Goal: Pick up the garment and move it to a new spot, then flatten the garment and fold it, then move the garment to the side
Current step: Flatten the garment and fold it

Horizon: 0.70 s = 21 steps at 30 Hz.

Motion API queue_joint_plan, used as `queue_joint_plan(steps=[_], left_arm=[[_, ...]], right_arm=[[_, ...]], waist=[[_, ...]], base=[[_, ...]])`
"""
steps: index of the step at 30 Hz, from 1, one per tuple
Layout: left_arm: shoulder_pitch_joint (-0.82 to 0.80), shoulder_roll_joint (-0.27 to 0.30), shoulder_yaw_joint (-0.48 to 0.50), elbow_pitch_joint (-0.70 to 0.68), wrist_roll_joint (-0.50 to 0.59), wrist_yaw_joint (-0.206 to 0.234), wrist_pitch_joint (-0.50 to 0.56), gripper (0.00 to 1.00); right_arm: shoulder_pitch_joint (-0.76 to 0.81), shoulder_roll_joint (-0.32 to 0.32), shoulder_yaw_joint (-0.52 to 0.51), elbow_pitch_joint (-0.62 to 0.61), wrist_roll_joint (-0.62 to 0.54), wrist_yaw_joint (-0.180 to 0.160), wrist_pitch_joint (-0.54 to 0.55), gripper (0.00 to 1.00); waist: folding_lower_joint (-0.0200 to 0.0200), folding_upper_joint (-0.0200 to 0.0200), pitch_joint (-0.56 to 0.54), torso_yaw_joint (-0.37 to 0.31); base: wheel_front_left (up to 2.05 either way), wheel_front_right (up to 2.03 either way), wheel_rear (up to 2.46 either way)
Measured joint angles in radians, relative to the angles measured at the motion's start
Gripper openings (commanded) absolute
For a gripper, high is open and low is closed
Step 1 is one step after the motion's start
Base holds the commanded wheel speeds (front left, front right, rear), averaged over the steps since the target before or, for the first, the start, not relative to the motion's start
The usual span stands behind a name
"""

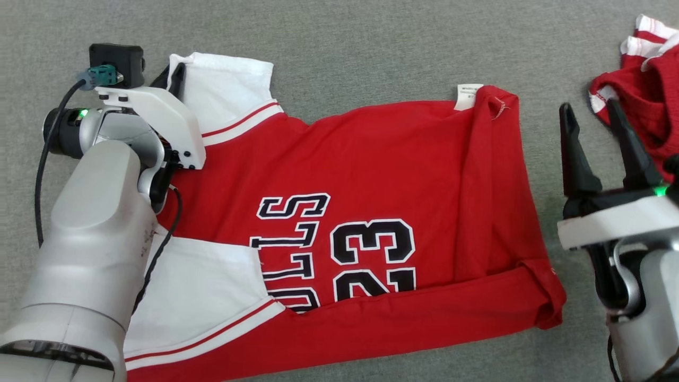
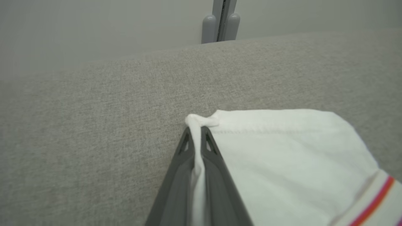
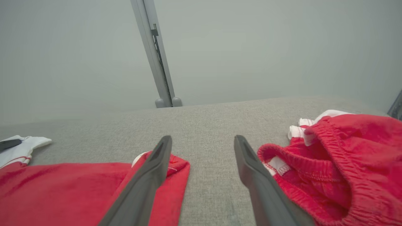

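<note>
Head view: red jersey [image 1: 382, 175] printed "23" and partly hidden "LLS" lies mid-frame on the grey bench [image 1: 371, 42]. Left tool [image 2: 195, 131] pinches its white sleeve [image 2: 282, 150]; right tool [image 1: 590, 109] gapes beside red shorts [image 1: 652, 101].

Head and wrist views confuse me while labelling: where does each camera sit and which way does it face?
Head view: on the head, looking down at the red jersey on the grey surface; left gripper and pale forearm at left, right gripper at right.
Left wrist view: on the left wrist, looking along its fingers, shut on the white sleeve, toward a post.
Right wrist view: along open fingers, between jersey and red shorts.
Shared: both wrist views show the post.
</note>
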Motion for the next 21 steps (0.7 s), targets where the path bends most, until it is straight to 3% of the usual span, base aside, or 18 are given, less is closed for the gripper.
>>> queue_joint_plan(steps=[9, 16, 17, 18, 20, 21], left_arm=[[-0.04, -0.051, -0.028, 0.039, -0.012, -0.021, -0.08, 0.0], [-0.049, -0.07, -0.041, 0.068, -0.027, -0.031, -0.117, 0.0], [-0.05, -0.071, -0.041, 0.072, -0.034, -0.031, -0.123, 0.0], [-0.05, -0.072, -0.042, 0.077, -0.037, -0.032, -0.13, 0.0], [-0.052, -0.074, -0.042, 0.085, -0.042, -0.035, -0.143, 0.0], [-0.053, -0.074, -0.042, 0.089, -0.045, -0.035, -0.149, 0.0]], right_arm=[[-0.247, -0.053, 0.128, 0.206, 0.042, 0.0, 0.125, 1.0], [-0.287, -0.107, 0.197, 0.306, 0.066, 0.0, 0.237, 1.0], [-0.286, -0.117, 0.199, 0.309, 0.069, 0.0, 0.254, 0.55], [-0.286, -0.126, 0.198, 0.308, 0.079, 0.0, 0.267, 0.55], [-0.279, -0.144, 0.19, 0.305, 0.086, 0.0, 0.296, 0.43], [-0.273, -0.15, 0.183, 0.3, 0.096, 0.0, 0.304, 0.32]], waist=[[0.0, 0.0, 0.029, 0.061], [0.0, 0.0, 0.033, 0.086], [0.0, 0.0, 0.033, 0.087], [0.0, 0.0, 0.033, 0.088], [0.0, 0.0, 0.031, 0.092], [0.0, 0.0, 0.031, 0.093]], base=[[0.0, 0.0, 0.0], [0.0, 0.0, 0.0], [0.0, 0.0, 0.0], [0.0, 0.0, 0.0], [0.0, 0.0, 0.0], [0.0, 0.0, 0.0]])
